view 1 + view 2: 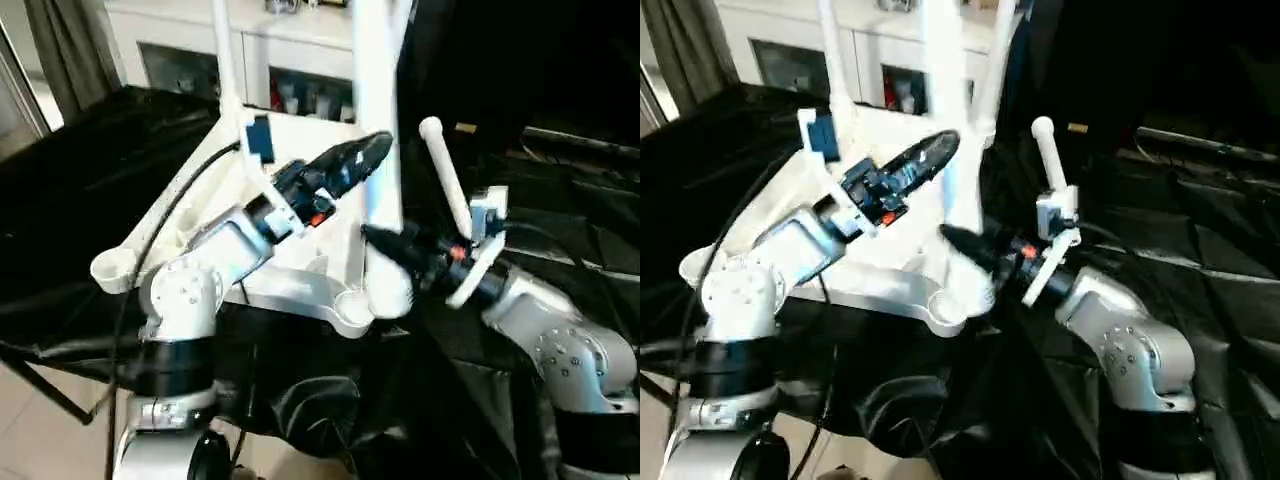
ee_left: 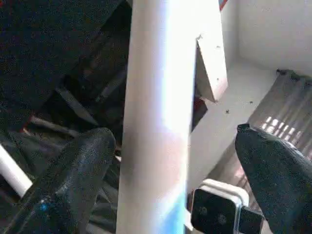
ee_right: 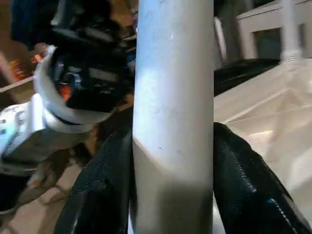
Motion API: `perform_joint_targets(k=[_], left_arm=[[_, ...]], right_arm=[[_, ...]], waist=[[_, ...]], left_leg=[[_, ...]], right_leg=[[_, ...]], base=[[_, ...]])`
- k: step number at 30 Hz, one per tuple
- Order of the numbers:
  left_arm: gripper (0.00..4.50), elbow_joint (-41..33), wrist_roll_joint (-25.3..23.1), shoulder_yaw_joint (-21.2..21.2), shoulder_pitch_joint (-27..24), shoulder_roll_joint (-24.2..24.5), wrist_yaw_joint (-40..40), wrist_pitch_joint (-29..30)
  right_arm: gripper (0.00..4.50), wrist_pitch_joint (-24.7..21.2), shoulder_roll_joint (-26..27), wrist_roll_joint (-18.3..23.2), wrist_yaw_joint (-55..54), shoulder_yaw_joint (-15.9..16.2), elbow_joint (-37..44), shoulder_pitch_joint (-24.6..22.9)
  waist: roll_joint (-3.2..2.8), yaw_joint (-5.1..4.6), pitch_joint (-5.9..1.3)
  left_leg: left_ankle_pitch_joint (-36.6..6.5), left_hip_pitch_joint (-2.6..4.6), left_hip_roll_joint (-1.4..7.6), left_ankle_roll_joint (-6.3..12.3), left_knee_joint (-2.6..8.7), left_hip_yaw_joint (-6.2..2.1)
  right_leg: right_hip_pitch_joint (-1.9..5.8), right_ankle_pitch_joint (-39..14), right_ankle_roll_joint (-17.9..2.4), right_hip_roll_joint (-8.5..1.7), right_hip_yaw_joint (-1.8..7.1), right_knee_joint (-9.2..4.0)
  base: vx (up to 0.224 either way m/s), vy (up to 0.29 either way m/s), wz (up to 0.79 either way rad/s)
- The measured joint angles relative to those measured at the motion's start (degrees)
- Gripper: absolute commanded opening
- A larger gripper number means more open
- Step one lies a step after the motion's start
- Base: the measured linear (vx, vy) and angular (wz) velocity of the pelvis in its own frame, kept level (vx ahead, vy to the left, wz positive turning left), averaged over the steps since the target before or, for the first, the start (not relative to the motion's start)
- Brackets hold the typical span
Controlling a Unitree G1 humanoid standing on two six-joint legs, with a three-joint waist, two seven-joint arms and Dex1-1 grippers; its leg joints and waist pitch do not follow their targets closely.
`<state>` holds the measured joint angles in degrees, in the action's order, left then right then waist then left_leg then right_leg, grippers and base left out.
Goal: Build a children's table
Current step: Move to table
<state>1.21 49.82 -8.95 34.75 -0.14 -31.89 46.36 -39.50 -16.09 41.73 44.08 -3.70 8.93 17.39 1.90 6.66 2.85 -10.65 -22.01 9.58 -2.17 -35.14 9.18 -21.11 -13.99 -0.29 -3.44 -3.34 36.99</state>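
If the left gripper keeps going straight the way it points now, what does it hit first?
Most likely the upright white leg. In the wrist view it stands between the open fingers of the left gripper, so going on should bring the gripper's palm against it. How much gap remains is unclear.

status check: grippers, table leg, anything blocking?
Right gripper shut on upright leg at near corner socket. Left gripper open around same leg, higher up. Tabletop underside up. One loose leg beside; no obstruction visible.
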Motion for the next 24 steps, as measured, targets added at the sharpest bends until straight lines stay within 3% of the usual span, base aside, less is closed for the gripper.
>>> perform_joint_targets(k=[3, 8, 14, 16, 24], left_arm=[[4.50, 1.63, -1.43, 2.12, 0.04, 0.78, -0.38, 0.15], [4.21, 2.60, -2.14, 0.84, 2.30, -0.46, 1.73, -0.20], [3.75, 4.55, -3.45, -0.77, 3.62, -1.48, 8.51, -2.38], [3.58, 6.99, -4.92, -3.11, 5.00, -3.71, 14.17, -4.37], [2.92, 7.46, -10.05, -2.61, 5.84, -5.86, 20.94, -7.59]], right_arm=[[1.88, -0.48, -0.35, 0.14, 0.27, 0.79, 0.03, 0.02], [1.88, -0.41, -0.41, -0.49, -1.08, 0.98, 0.83, 0.28], [1.88, 3.95, -1.15, -13.84, -10.69, 6.44, -0.34, 3.68], [1.88, 3.25, 1.26, -17.38, -18.16, 6.61, -2.40, 5.68], [1.88, 1.96, 5.58, -22.09, -27.34, 7.55, -4.10, 6.64]], waist=[[-0.01, 0.24, 0.01], [-0.02, 0.36, 0.02], [-0.03, -0.08, 0.04], [0.09, -0.12, 0.11], [0.29, -0.04, 0.23]], left_leg=[[-0.05, -0.05, 0.00, -0.08, 0.00, 0.01], [0.03, 0.00, 0.05, -0.19, 0.00, 0.06], [0.22, 0.06, 0.24, -0.46, 0.12, 0.28], [0.28, 0.06, 0.28, -0.47, 0.17, 0.35], [0.29, -0.07, 0.28, -0.44, 0.67, 0.49]], right_leg=[[-0.04, 0.01, 0.00, -0.01, 0.00, -0.02], [-0.01, 0.09, -0.01, -0.02, 0.00, -0.01], [-0.01, 0.17, -0.01, 0.00, -0.03, -0.01], [-0.03, 0.18, -0.01, 0.00, -0.03, -0.01], [-0.09, 0.22, 0.05, 0.00, -0.12, -0.54]], base=[[0.000, 0.000, 0.00], [0.000, 0.000, 0.00], [0.000, 0.000, 0.00], [0.000, 0.000, 0.00], [0.000, 0.000, 0.00]])
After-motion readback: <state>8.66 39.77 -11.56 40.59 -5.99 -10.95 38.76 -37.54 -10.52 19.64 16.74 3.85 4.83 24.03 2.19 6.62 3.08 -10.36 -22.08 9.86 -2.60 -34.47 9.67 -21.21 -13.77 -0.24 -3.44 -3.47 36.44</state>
